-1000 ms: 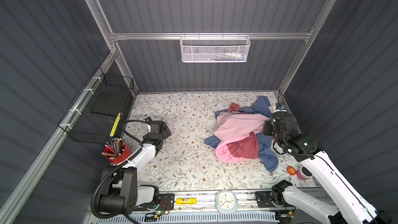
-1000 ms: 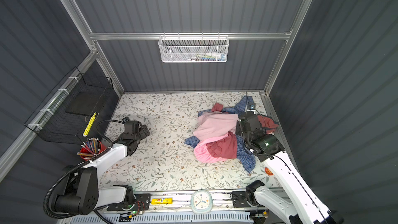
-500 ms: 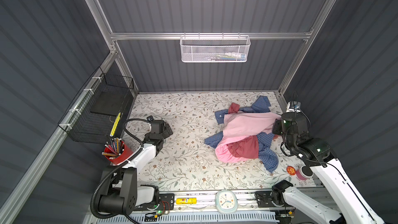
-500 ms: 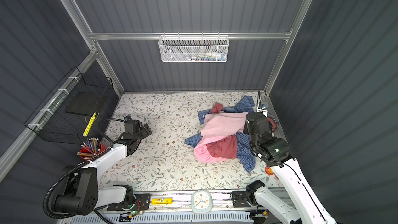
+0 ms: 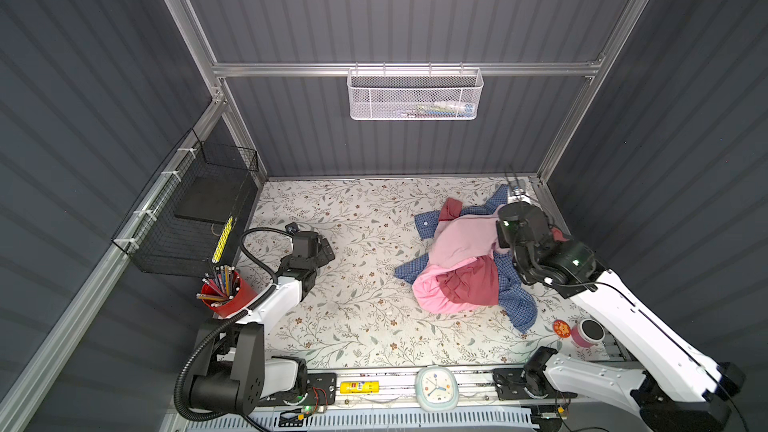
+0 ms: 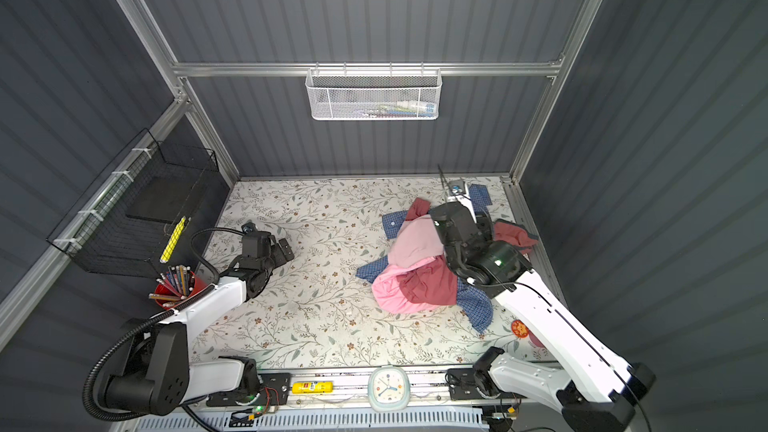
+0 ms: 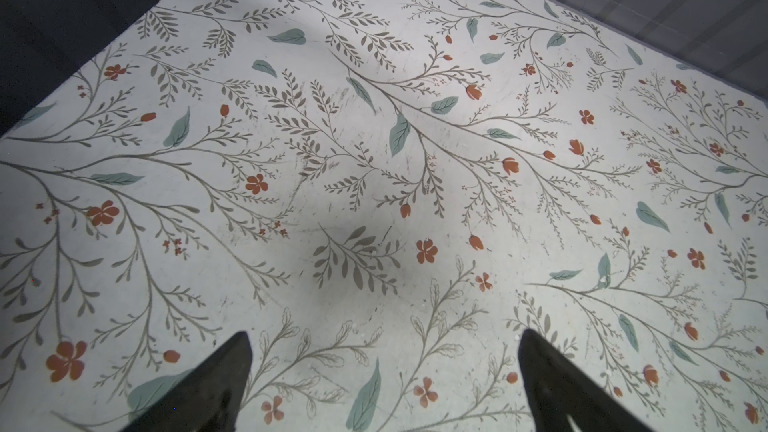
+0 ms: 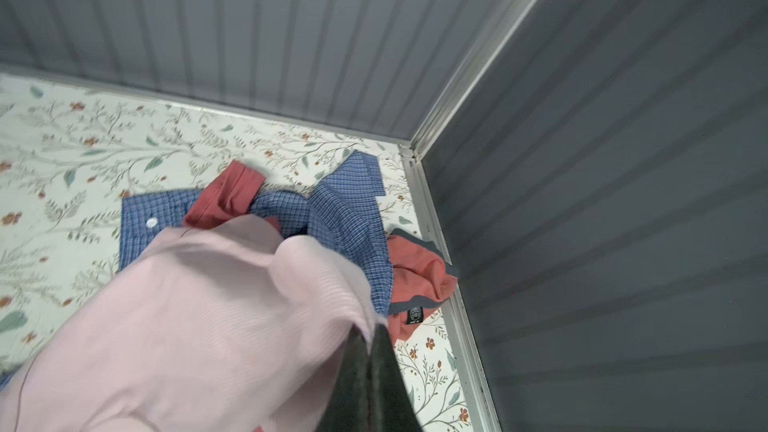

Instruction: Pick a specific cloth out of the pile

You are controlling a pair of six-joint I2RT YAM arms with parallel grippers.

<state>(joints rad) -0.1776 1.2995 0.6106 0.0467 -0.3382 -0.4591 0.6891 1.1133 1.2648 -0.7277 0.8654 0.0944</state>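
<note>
Right gripper: jaws pressed together on a fold of the cloth, pale dusty pink, which drapes from the pinch across the lower left of the right wrist frame. We list the cloth as partly raised, its free end lying on the pile at the right of both top views.

Left gripper: jaws wide apart, nothing between them, over bare floral table, well apart from the pile.

Step in hand, as we judge it: drawing the cloth clear. We advise a slow lift upward and toward the open middle of the table, so the trailing end slides off the dark red cloth and the bright pink cloth rather than hauling them along.

Views compared: the right wrist view alone shows the pinch itself and the dark label on a salmon garment by the corner rail. Top views hide the fingertips under the wrist, yet alone show the trailing end; whether it is tucked beneath the dark red cloth we cannot quite tell.
</note>
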